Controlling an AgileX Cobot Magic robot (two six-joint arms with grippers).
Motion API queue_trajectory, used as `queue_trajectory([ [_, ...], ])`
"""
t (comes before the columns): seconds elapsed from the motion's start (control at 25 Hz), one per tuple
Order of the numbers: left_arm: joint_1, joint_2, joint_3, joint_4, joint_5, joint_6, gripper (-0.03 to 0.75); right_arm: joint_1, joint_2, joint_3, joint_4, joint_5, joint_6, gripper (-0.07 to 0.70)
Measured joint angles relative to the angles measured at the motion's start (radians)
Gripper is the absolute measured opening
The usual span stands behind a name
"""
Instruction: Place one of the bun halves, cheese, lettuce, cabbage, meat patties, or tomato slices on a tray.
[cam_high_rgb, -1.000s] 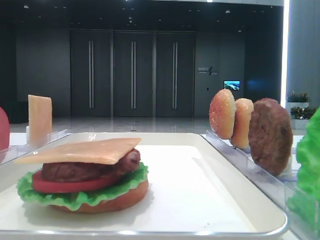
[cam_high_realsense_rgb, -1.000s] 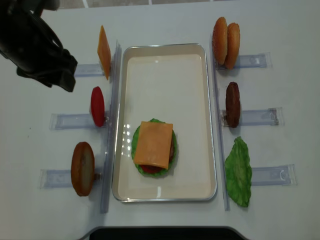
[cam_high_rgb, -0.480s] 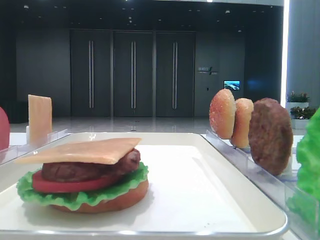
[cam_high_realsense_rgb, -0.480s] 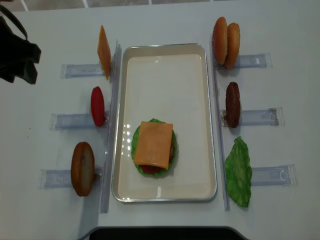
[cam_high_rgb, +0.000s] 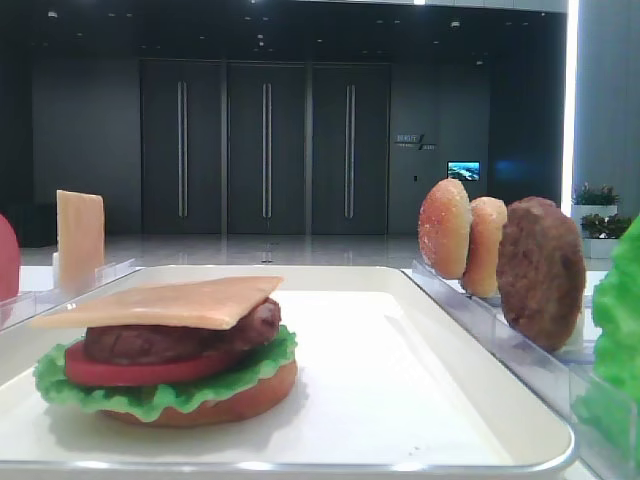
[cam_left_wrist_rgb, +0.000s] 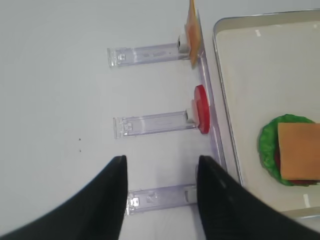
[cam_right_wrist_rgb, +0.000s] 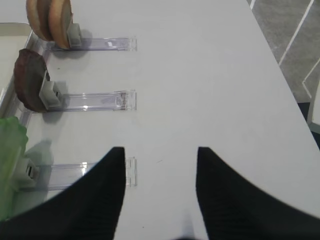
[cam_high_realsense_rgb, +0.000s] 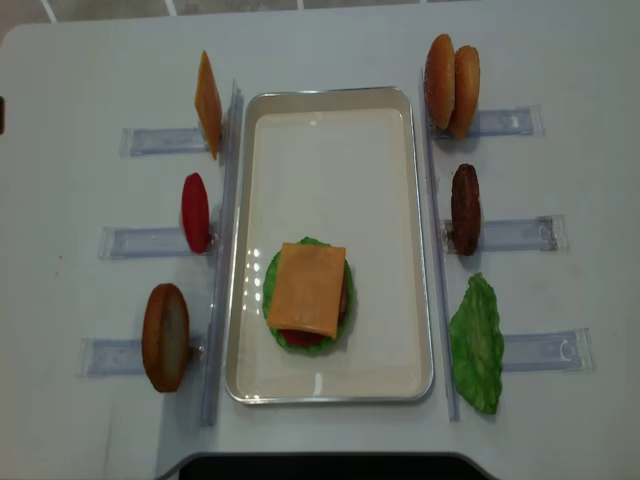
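My left gripper (cam_left_wrist_rgb: 160, 165) hangs high over the table, jaws apart with nothing between them. My right gripper (cam_right_wrist_rgb: 160, 155) hovers likewise, jaws spread and empty.

The tray (cam_high_realsense_rgb: 330, 130) sits in the middle of the bench (cam_high_realsense_rgb: 60, 300). In the tray, near its front end, is a stack: a bun half (cam_high_rgb: 215, 400) at the bottom, then lettuce (cam_high_realsense_rgb: 275, 290), a tomato slice (cam_high_rgb: 140, 372), a meat patty (cam_high_rgb: 170, 340), and the cheese (cam_high_realsense_rgb: 307, 289) on top.

Left of the tray, three racks (cam_high_realsense_rgb: 135, 241) hold a cheese slice (cam_high_realsense_rgb: 208, 104) at the back, a tomato slice (cam_high_realsense_rgb: 195, 212) in the middle, and a bun half (cam_high_realsense_rgb: 165, 337) at the front.

Right of the tray, two bun halves (cam_high_realsense_rgb: 451, 85) stand at the back, touching each other. A meat patty (cam_high_realsense_rgb: 465, 208) stands in the middle, and a lettuce leaf (cam_high_realsense_rgb: 478, 345) is at the front.
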Motion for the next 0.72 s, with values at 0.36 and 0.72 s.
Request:
queue_trajectory([
  [0.36, 0.000, -0.472, 0.269, -0.014, 0.017, 0.004, 0.345, 0.000, 0.000, 0.000, 0.000, 0.000, 0.000, 0.319],
  [0.72, 0.000, -0.782, 0.509, -0.016, 0.021, -0.016, 0.345, 0.000, 0.000, 0.000, 0.000, 0.000, 0.000, 0.319],
])
